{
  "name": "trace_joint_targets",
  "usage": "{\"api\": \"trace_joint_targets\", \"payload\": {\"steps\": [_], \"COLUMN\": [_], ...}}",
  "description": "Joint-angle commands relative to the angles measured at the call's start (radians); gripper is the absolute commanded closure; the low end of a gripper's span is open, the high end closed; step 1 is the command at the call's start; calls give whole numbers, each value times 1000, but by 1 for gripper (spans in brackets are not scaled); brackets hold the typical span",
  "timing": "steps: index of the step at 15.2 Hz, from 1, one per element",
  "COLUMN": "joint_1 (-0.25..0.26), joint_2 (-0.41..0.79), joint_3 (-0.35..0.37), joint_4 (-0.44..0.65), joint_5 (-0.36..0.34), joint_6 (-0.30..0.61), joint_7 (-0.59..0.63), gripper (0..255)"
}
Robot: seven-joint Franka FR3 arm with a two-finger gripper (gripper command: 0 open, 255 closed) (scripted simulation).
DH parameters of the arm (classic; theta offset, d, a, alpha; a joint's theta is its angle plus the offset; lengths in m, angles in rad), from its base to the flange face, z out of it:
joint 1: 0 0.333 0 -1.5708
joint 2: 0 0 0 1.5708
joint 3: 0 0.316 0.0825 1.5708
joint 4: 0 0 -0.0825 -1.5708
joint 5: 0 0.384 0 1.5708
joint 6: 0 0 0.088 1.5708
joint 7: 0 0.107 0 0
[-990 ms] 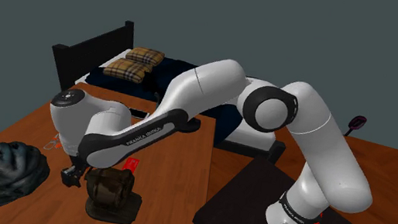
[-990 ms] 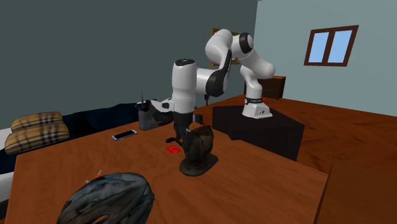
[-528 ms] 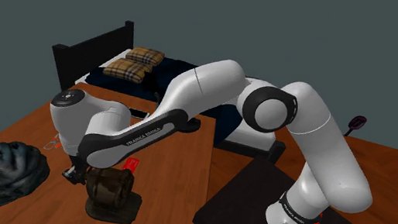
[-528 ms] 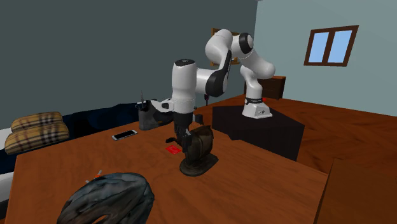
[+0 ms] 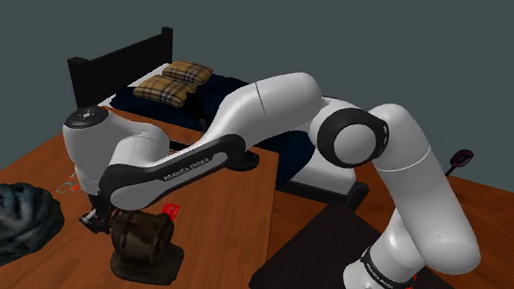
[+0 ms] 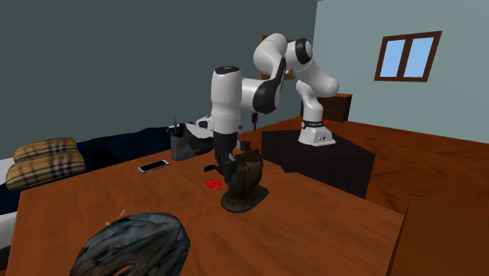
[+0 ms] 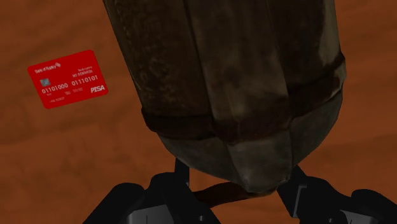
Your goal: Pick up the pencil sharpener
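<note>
Now, in the shoulder view, the arm's [image 5: 248, 117] wrist sits slightly higher and further toward the left edge than half a second ago. The pencil sharpener [image 5: 144, 241], a dark brown barrel on a flat base at the lower left of the bench [image 5: 42, 157], seems to have shifted with it. The end effector [image 5: 100, 218] hangs at the barrel's left end. White lettering runs along the forearm but is too small to spell out surely.

In the second exterior view, the arm's top has likewise risen. The end effector [image 6: 229, 163] is on the pencil sharpener [image 6: 243, 184] at frame centre. That suggests the descent is over and a lift is beginning, though the base looks barely clear of the bench [image 6: 313, 227], if at all.

In the wrist view, the end effector [image 7: 232, 191] is clenched on the barrel's [image 7: 235, 95] narrow end, its fingers [image 7: 149, 200] against either side. A red card [image 7: 67, 79] on the wood reads "01101000 01110101" and "PISA"; its bank line is too small to read.
</note>
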Motion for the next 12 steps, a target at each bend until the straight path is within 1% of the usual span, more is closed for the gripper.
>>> {"api": "trace_joint_targets", "payload": {"steps": [1, 10, 12], "joint_1": [-2, -7, -7], "joint_2": [-19, -76, -77], "joint_3": [5, 21, 21], "joint_4": [-2, 23, 23], "joint_5": [5, 26, 26], "joint_6": [-15, -95, -96], "joint_7": [-2, -19, -20], "gripper": [255, 255, 255]}}
